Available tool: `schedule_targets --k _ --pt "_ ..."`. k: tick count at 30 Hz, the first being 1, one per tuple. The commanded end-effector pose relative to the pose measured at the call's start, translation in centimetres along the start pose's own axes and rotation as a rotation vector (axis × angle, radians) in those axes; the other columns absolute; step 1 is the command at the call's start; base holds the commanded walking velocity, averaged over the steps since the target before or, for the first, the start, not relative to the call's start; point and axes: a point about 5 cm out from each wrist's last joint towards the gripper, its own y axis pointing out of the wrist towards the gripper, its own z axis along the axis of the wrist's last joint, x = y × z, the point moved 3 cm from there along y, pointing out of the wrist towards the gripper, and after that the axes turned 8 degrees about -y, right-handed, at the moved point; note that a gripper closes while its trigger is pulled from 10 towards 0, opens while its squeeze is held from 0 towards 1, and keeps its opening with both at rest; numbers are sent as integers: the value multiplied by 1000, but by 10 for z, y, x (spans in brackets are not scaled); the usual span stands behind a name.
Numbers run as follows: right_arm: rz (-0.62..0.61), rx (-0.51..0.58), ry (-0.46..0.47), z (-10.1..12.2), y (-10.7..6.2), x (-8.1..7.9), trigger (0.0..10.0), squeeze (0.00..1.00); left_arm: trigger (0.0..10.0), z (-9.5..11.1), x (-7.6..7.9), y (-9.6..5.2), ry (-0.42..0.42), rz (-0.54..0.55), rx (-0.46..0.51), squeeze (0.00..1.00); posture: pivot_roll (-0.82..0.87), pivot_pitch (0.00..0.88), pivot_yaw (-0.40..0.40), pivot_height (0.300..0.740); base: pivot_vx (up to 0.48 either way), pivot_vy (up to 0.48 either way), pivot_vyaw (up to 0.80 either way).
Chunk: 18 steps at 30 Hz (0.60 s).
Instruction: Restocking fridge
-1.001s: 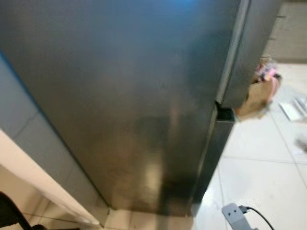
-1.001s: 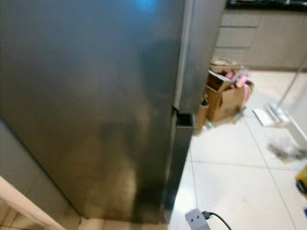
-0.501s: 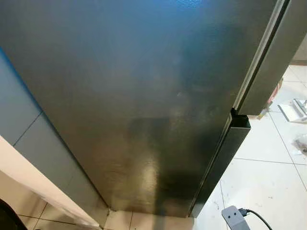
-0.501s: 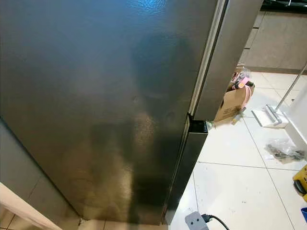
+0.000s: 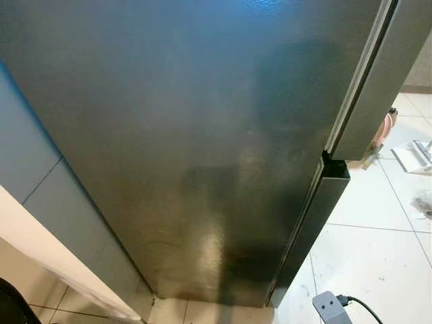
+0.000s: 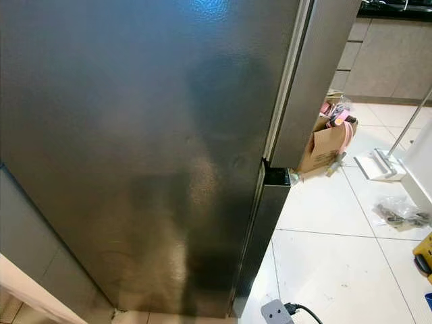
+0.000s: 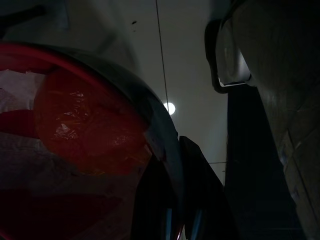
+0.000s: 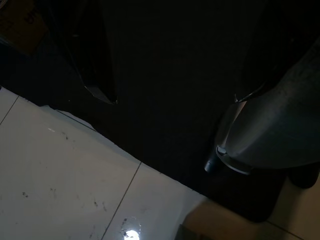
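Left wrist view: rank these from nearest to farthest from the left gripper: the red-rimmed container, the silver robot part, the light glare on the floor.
1. The red-rimmed container: held in the left gripper itself.
2. The silver robot part: hanging in front of the floor.
3. The light glare: on the tiled floor beyond.

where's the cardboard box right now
In the right eye view the cardboard box sits on the white tiled floor, right of the fridge, near the mop head.

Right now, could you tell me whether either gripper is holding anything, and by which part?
The left gripper seems to carry a red-rimmed container, apparently at its rim; the right cannot be told.
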Motion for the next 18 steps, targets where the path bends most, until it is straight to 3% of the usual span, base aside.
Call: schedule_targets --k 1,13,18 --pt "10 -12 3 -3 0 -2 10000 0 10000 6 3 1 8 -8 24 0 -34 0 -1 740 0 247 0" --pt "11 -14 2 -4 0 -3 10000 0 10000 6 4 1 13 -10 26 0 -34 0 -1 740 0 250 0" --pt "12 -15 2 -4 0 -4 10000 0 10000 6 4 1 15 -11 28 0 -34 0 0 740 0 0 0"
